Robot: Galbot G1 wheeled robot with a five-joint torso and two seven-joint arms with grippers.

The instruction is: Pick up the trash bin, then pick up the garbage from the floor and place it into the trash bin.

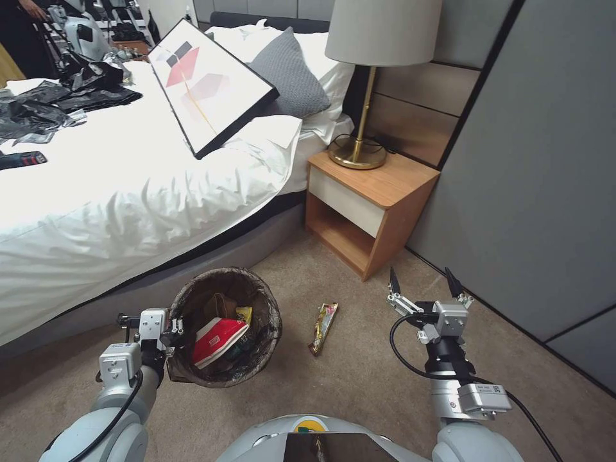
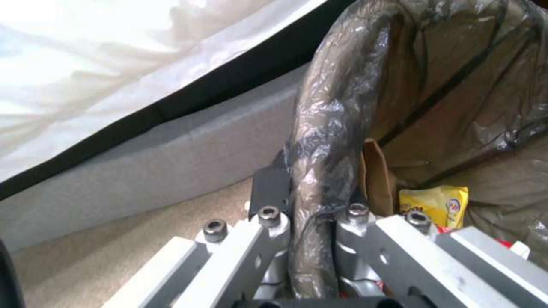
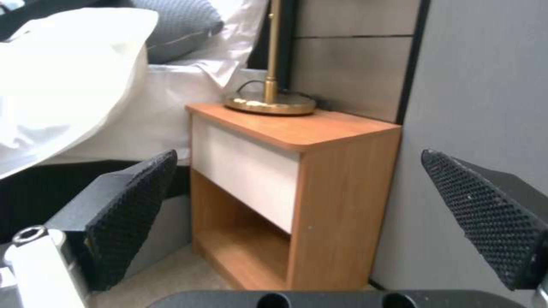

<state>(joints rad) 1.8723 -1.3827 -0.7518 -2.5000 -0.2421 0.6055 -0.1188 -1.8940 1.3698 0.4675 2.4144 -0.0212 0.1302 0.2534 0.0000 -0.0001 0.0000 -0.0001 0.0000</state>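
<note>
Gold foil is catching the light on the wrapper [image 1: 323, 328], the one piece of garbage lying on the floor [image 1: 359, 378]; it is resting flat on the carpet between the bin [image 1: 226, 326] and the right gripper [image 1: 425, 286], just beside the bin and nearer to it. Its long axis is running roughly away from the robot toward the nightstand [image 1: 369, 205], leaning slightly right at the far end, so a grasp across the narrow width looks easiest. The bin is hanging tilted, its mouth turned toward the camera, with a red-and-white carton [image 1: 218, 340], a yellow packet [image 2: 435, 204] and a brown paper bag [image 2: 376, 177] already sitting inside. The left gripper [image 2: 311, 214] is holding it up, its jaws pinching the bag-covered rim on the bin's left side. So the pick-up of the bin appears done and collecting is well along, with this wrapper the only litter in sight. The right gripper is hovering above the carpet with jaws spread wide and holding nothing, pointing toward the nightstand. The next move likely calls for it to swing left and down over the wrapper, turning the wrist so the jaws straddle its short side.
</note>
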